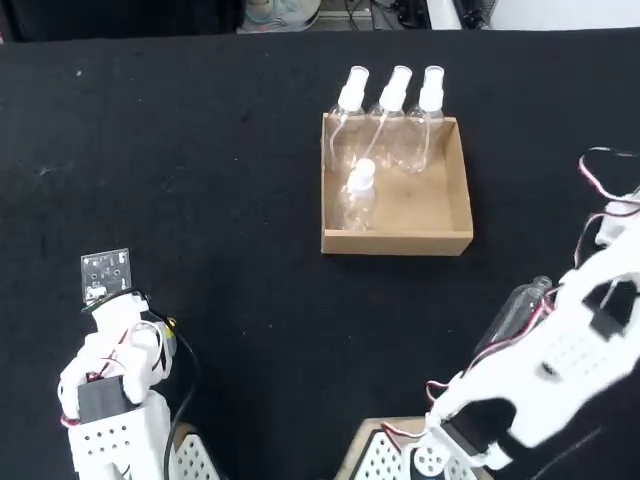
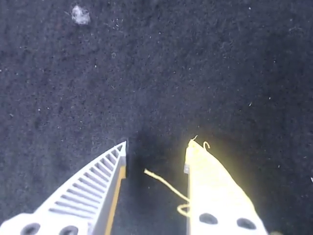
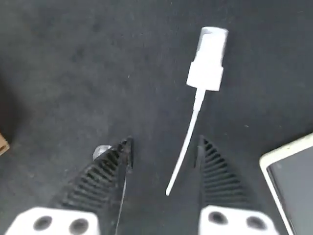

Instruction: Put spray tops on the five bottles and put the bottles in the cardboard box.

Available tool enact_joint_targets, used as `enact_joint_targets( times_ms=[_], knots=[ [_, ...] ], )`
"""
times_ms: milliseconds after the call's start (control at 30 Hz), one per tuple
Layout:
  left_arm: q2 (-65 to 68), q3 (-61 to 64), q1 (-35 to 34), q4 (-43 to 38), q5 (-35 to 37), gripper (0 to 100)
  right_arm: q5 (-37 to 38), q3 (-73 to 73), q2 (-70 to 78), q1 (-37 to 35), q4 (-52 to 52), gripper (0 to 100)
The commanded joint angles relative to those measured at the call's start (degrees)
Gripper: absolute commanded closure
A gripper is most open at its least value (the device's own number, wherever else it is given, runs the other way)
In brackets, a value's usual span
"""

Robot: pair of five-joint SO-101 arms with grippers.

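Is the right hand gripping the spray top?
No, the spray top lies flat on the black table, and the right hand hangs open above it.

The right gripper point(image 3: 165, 143) hangs over the black table point(image 3: 73, 58) with its two dark ribbed fingers point(image 3: 105, 176) spread apart and nothing between them but cloth and tube. A white spray top point(image 3: 206, 68) lies flat on the table ahead of the fingertips. Its thin dip tube point(image 3: 183, 147) runs back into the gap between the fingers, nearer one than the other. A small pale blob point(image 3: 100, 152) sits against the other finger's tip, too unclear to name. A flat dark panel with a white rim point(image 3: 288, 176) lies beside the gripper, and a brown cardboard corner point(image 3: 2, 144) shows at the edge.
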Motion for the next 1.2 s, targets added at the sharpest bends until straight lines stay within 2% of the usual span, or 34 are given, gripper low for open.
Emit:
enact_joint_targets(
  times_ms=[0, 200, 433, 567, 800, 933, 1100, 1167],
  knots=[
    [-0.4, 1.3, -0.5, 0.3, -0.6, 81, -4.3, -14.4, 6.8, -0.6, 3.9, 80.2],
    [-0.4, 1.3, -0.4, 0.3, -0.6, 81, -9.8, -7.3, 4.2, -0.3, 3.9, 80.2],
    [-0.4, 1.3, -0.4, 0.3, -0.6, 81, -7.1, 20.4, -15.4, -2.0, 2.7, 80.1],
    [-0.4, 1.3, -0.5, 0.3, -0.6, 81, -6.7, 36.0, -28.3, -2.5, -3.3, 80.0],
    [-0.4, 1.3, -0.4, 0.3, -0.6, 81, -7.7, 58.8, -47.4, -8.4, -10.5, 79.6],
    [-0.4, 1.3, -0.4, 0.3, -0.6, 81, -10.7, 66.8, -55.3, -9.1, -14.7, 79.0],
    [-0.4, 1.3, -0.5, 0.3, -0.6, 81, -10.5, 74.5, -59.6, -8.8, -19.3, 68.7],
    [-0.4, 1.3, -0.5, 0.3, -0.6, 81, -10.9, 76.8, -59.6, -8.6, -22.0, 70.3]
  ],
)
